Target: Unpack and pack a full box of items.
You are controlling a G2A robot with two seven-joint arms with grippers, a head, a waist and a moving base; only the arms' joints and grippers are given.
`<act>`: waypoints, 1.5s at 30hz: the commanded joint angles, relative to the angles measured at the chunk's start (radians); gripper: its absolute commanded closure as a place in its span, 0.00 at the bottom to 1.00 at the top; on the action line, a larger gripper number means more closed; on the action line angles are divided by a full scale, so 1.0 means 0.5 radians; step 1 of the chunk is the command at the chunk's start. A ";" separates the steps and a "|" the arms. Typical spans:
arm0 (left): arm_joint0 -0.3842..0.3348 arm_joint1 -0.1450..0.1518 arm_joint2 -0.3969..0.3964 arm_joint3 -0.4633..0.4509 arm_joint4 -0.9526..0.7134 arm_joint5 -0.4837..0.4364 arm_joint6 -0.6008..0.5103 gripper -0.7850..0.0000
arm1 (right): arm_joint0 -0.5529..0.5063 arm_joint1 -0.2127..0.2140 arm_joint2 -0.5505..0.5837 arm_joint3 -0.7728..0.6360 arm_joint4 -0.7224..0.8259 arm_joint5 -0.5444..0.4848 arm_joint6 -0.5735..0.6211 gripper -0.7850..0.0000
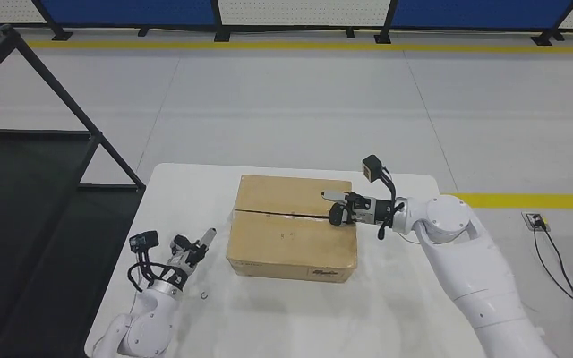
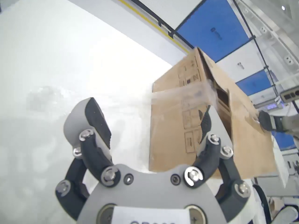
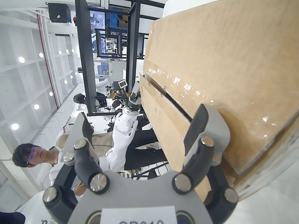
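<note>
- Box (image 1: pixel 293 228) sits shut, mid table (image 1: pixel 179 192).
- R gripper (image 3: pixel 140 122) open wide, over box top by the seam (image 1: pixel 286 213), right end.
- L gripper (image 2: pixel 149 115) open wide, near box's left side, not touching.

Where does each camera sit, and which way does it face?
Top view: above the arms, looking down on table, box, left gripper, right gripper.
Left wrist view: on its arm, facing the box's end past the open left gripper.
Right wrist view: on its arm, along the box top past the open right gripper.
All share the box.
</note>
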 commanded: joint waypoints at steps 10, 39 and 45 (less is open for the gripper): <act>-0.074 0.001 0.084 0.109 0.370 0.224 0.128 0.00 | 0.000 0.000 0.000 0.000 0.000 0.000 0.000 0.00; -0.724 -0.065 0.569 0.966 1.628 0.166 0.434 0.00 | 0.000 0.000 0.000 0.000 0.000 0.000 0.000 0.00; -0.833 -0.107 0.612 1.103 1.565 0.286 0.460 0.00 | 0.000 0.000 0.000 0.000 0.000 0.000 0.000 0.00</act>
